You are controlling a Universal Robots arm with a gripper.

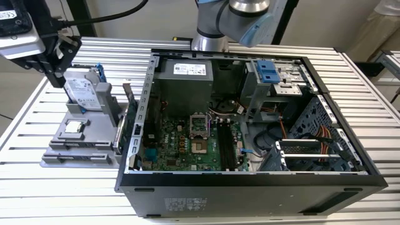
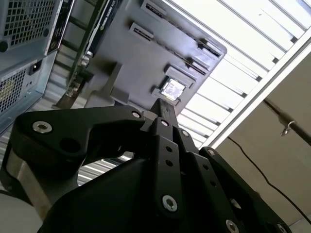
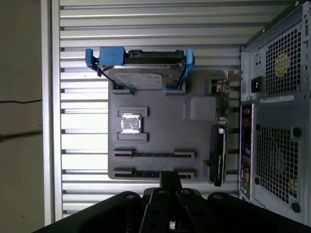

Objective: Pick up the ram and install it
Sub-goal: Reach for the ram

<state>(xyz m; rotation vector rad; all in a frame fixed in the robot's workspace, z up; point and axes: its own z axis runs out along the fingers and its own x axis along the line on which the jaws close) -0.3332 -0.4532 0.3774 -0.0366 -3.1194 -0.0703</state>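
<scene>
I'd square my black gripper, shut and empty at lower centre, with the narrow slots of the grey plastic tray.

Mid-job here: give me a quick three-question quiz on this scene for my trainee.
1. True or false: the hard drive stands on the tray, outside the case.
2. Where is the gripper? A: inside the case. B: outside it, at the exterior view's left, by the tray. C: at the exterior view's right.
3. What colour is the hard drive's bracket?
Key: 1 true; 2 B; 3 blue.
</scene>
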